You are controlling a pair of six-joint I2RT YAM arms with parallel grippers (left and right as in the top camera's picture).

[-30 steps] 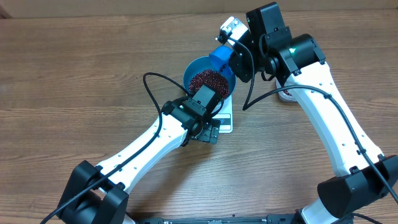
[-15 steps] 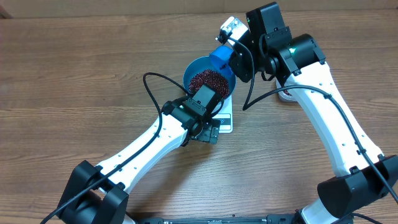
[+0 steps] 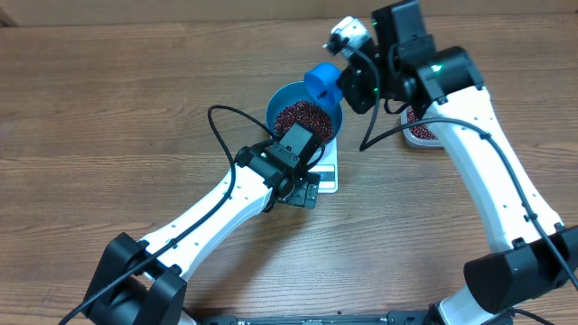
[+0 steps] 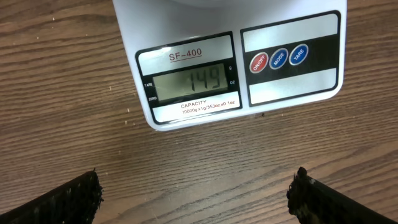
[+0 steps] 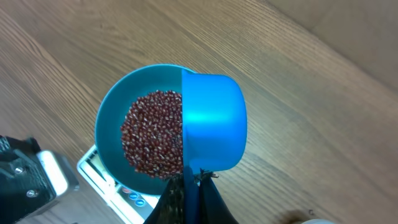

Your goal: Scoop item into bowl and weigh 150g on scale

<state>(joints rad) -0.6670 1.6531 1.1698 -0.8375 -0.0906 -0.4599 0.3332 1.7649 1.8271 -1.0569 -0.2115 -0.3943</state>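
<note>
Fine top-up step: right fingers are clenching the scoop over the bowl; left fingers are hanging released before the scale. The next move is calling for only a few more beans.

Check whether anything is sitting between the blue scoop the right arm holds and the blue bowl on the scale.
Nothing visible is in the way. The scoop, held by the right gripper, hangs right over the bowl's rim, and the bowl is uncovered with beans showing inside.

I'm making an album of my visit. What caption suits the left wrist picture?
Open left gripper frames the white scale, its display reading 149, on a wooden table.
</note>
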